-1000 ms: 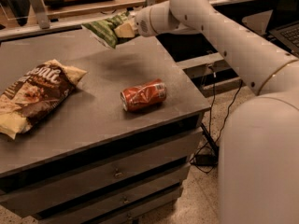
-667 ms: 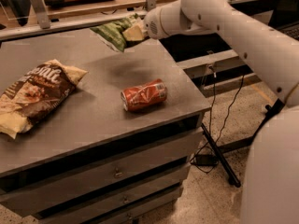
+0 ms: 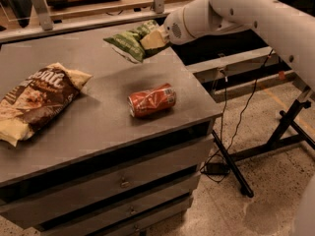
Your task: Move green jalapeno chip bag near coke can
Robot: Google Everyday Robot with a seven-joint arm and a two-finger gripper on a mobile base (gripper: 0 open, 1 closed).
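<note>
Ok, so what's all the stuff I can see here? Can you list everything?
green jalapeno chip bag: one, green, held in the air over the back of the table
coke can: one, red, lying on its side on the table's front right
big snack bag: one, brown and cream, lying on the table's left
table: one, grey
drawers: grey, under the tabletop
stand legs: a few, black, on the floor to the right
gripper: one, tan, shut on the green jalapeno chip bag, above the table
arm: one, white, reaching in from the right
</note>
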